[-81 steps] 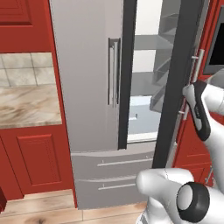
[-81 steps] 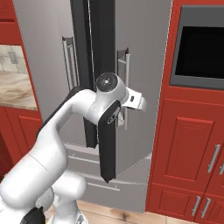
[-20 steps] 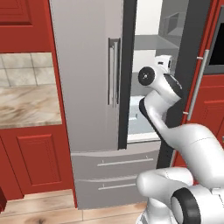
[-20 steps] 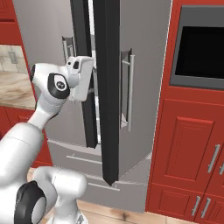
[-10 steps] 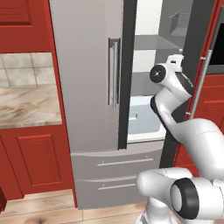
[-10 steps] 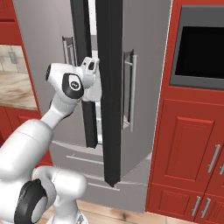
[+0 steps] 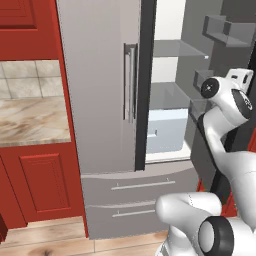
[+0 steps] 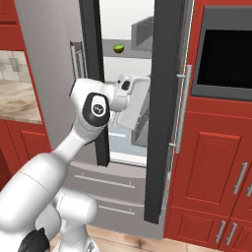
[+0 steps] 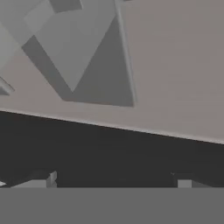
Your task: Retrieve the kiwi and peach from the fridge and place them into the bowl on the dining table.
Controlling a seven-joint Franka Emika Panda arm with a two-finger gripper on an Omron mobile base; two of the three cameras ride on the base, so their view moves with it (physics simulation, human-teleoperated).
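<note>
While the fridge (image 7: 105, 85) stands with its right door swung wide in the left base view, the hand (image 7: 239, 76) hangs beside the door's inner bins, glass shelves and a pale crisper drawer (image 7: 167, 131) off to its left.

Seen from the right base view, the kiwi (image 8: 118, 48) sits on an upper glass shelf, above the hand (image 8: 134, 93) and deeper in. It looks small, light and round, likely to roll, so a gentle pinch across its middle seems best. The open door (image 8: 165, 98) crowds the hand's right side; no peach can be made out.

Through the hand view, the fingertips (image 9: 41, 179) stand spread and empty, facing grey door panelling.
</note>
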